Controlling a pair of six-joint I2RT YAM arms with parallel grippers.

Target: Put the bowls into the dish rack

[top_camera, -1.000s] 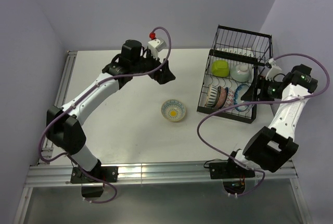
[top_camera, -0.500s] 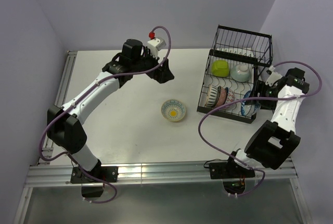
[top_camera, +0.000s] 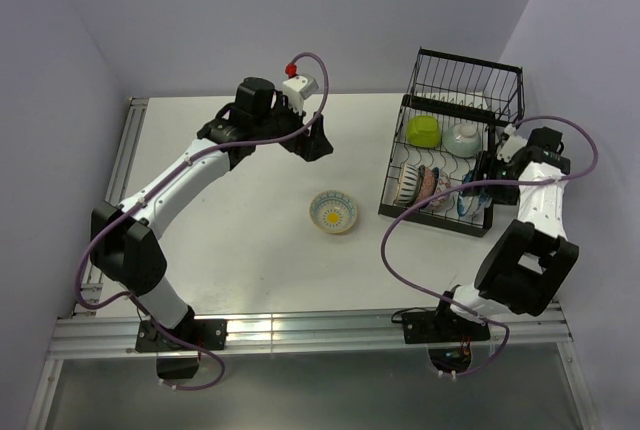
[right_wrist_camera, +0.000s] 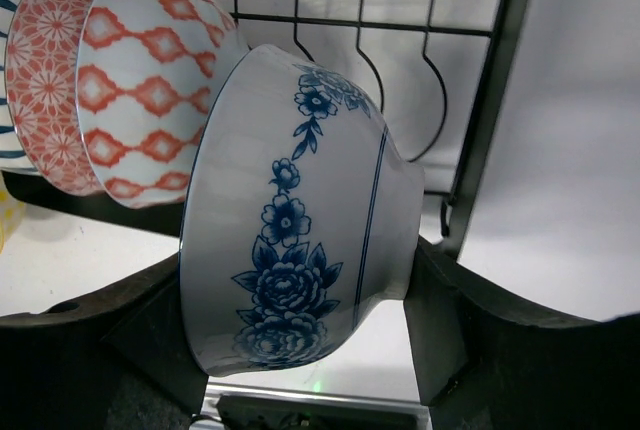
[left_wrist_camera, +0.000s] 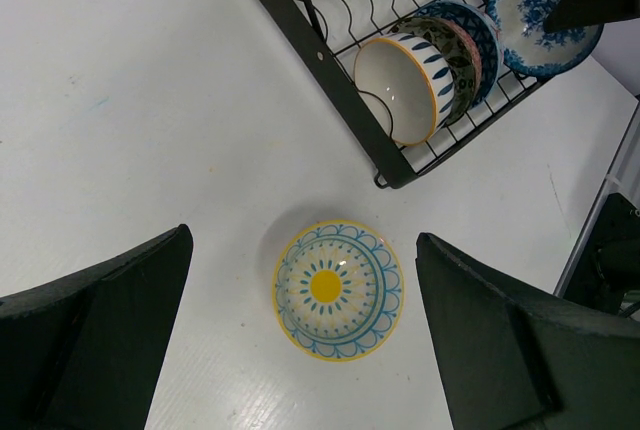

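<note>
The black wire dish rack [top_camera: 402,162] stands at the right of the table. A green bowl [top_camera: 424,131] and a pale bowl [top_camera: 463,138] sit in its rear part. Three patterned bowls stand on edge in its front slots [left_wrist_camera: 405,85]. My right gripper [top_camera: 482,178] [right_wrist_camera: 295,315] is shut on a blue-and-white floral bowl [right_wrist_camera: 300,240], held on edge at the rack's right end beside an orange-patterned bowl [right_wrist_camera: 150,100]. A yellow-and-blue patterned bowl [top_camera: 333,212] [left_wrist_camera: 338,290] sits upright on the table. My left gripper [top_camera: 315,143] [left_wrist_camera: 303,250] hangs open well above it.
The rack's tall wire basket section [top_camera: 470,78] rises at its far end. Lilac walls close in the left, back and right. A metal rail [top_camera: 300,330] runs along the near table edge.
My right gripper has swung left toward the rack with the blue-and-white floral bowl, bringing it in beside the slotted bowls. The left arm has barely moved.
</note>
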